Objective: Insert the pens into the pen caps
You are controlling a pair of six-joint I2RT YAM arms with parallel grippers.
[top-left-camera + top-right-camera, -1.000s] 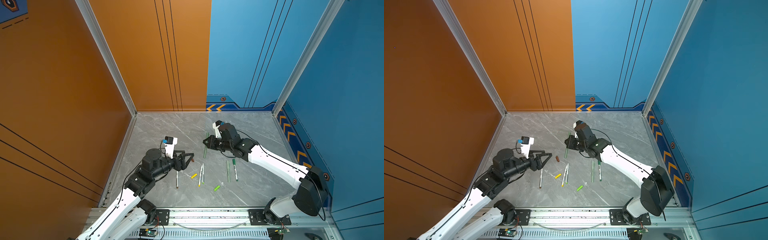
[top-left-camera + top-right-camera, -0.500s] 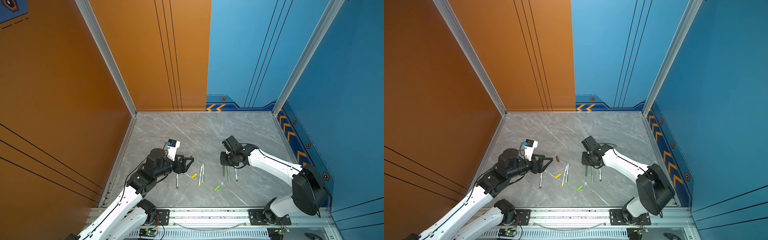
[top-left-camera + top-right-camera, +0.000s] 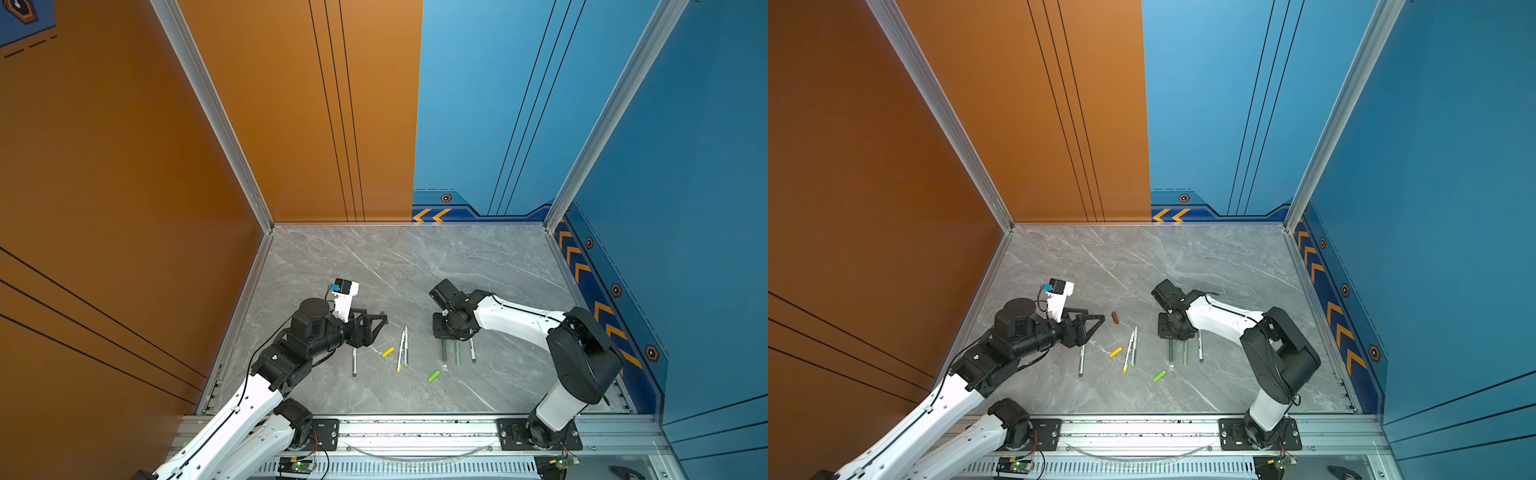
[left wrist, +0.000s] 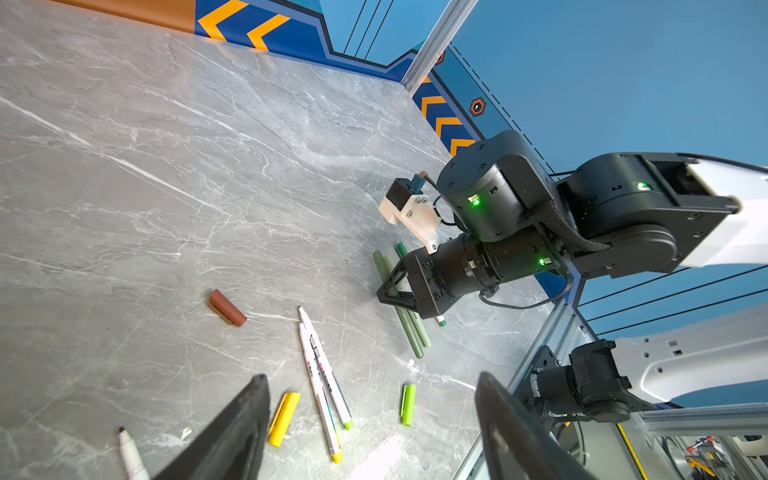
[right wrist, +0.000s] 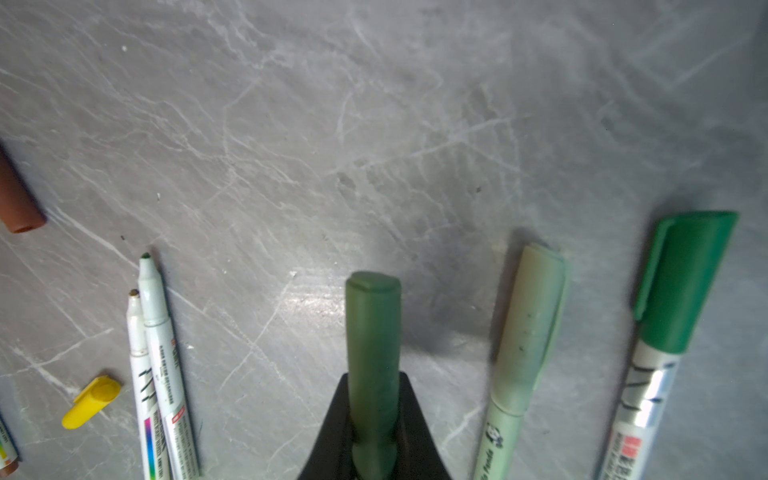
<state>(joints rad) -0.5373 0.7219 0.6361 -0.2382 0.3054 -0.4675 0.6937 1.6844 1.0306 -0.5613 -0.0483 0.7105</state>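
My right gripper (image 5: 372, 419) is shut on a capped dark olive pen (image 5: 372, 332), held low over the table (image 3: 444, 351). Beside it lie a capped pale sage pen (image 5: 528, 332) and a white pen with a green cap (image 5: 681, 291). My left gripper (image 4: 370, 376) is open and empty, hovering left of the middle (image 3: 376, 324). Two uncapped white pens (image 4: 324, 374) lie side by side, with a yellow cap (image 4: 284, 417) and a lime cap (image 4: 408, 404) near them. A brown cap (image 4: 226, 307) lies farther back. A brown-ended pen (image 3: 354, 361) lies under the left gripper.
The grey marble table (image 3: 415, 266) is walled in by orange panels on the left and blue panels on the right. A metal rail (image 3: 415, 428) carrying both arm bases runs along the front edge.
My right arm swung from the middle back toward the front right and lowered the dark olive pen beside the two capped pens. My left gripper shifted slightly and stays open.
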